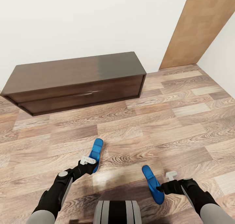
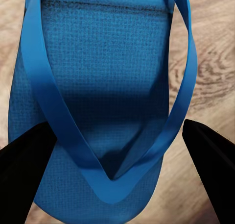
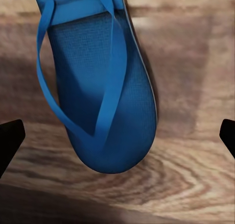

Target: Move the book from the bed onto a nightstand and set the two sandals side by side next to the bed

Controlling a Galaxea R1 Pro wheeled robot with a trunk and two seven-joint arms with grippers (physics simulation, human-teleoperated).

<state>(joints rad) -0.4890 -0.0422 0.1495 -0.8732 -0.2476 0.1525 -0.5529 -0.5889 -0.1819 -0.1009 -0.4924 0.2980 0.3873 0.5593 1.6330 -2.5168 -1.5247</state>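
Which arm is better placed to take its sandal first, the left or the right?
Probably the left. In its wrist view the left gripper has its open fingers close on either side of the left sandal. The right gripper's fingers stand far apart, and the right sandal lies off-centre between them.

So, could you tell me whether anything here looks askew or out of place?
Yes: the two sandals are not paired. One lies by the left claw, the other by the right claw, apart and angled differently.

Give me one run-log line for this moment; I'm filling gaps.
left gripper: at left sandal, open | right gripper: at right sandal, open | wood floor | low drawer cabinet by wall
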